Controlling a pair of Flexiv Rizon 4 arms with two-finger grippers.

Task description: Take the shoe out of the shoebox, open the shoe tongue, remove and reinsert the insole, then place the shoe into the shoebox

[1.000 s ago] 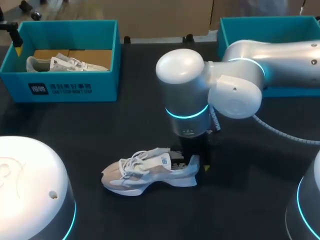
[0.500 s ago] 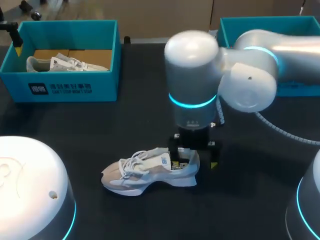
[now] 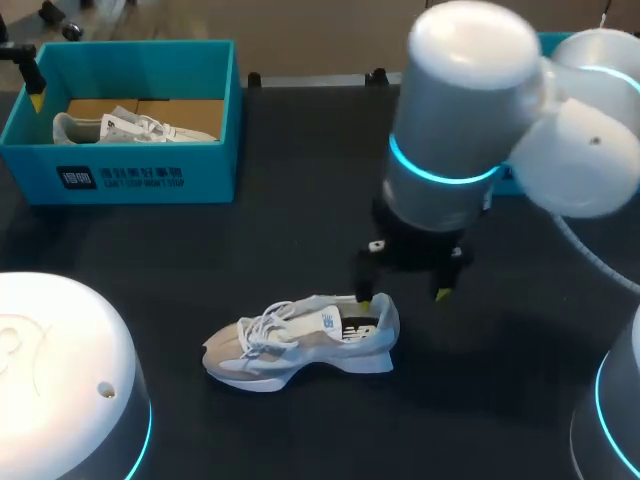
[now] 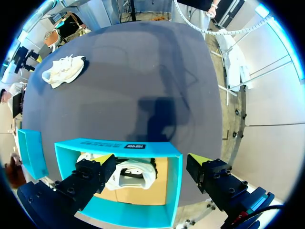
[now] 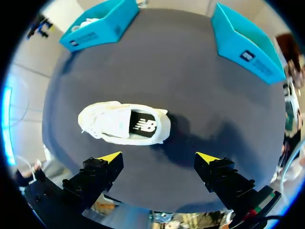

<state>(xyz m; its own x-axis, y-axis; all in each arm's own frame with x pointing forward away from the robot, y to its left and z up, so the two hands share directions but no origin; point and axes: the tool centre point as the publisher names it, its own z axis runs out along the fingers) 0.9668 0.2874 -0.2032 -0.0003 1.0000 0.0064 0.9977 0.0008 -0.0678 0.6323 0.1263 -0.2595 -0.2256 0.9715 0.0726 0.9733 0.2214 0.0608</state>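
Head view: the right gripper (image 3: 402,298) hangs above the black table (image 3: 300,230), fingers spread wide and holding nothing. A pale shoe (image 3: 300,340) rests on its sole just below one fingertip, with its heel nearest the gripper and its toe pointing away. From here it is hard to tell whether that fingertip touches the heel. Well away from the gripper stands a teal shoebox (image 3: 130,175) with a second shoe (image 3: 130,125) lying inside.

Left wrist view: this alone shows the left gripper (image 4: 150,161) clearly. It is wide open and empty, directly above the shoebox (image 4: 119,145). The second shoe (image 4: 133,174) lies under the gap between its fingers. The shoe on the table sits far ahead of it.

Right wrist view: here the shoe (image 5: 109,121) is plainly clear of both fingers, lying ahead of the gripper and a little toward one finger. The view looks down into the shoe's opening, where a dark insole (image 5: 143,125) sits in the heel. A second box (image 5: 248,45) stands farther ahead.

A second ago the right gripper was down at the shoe's heel. It has since lifted up and drawn off to the heel side. The shoe has not moved.
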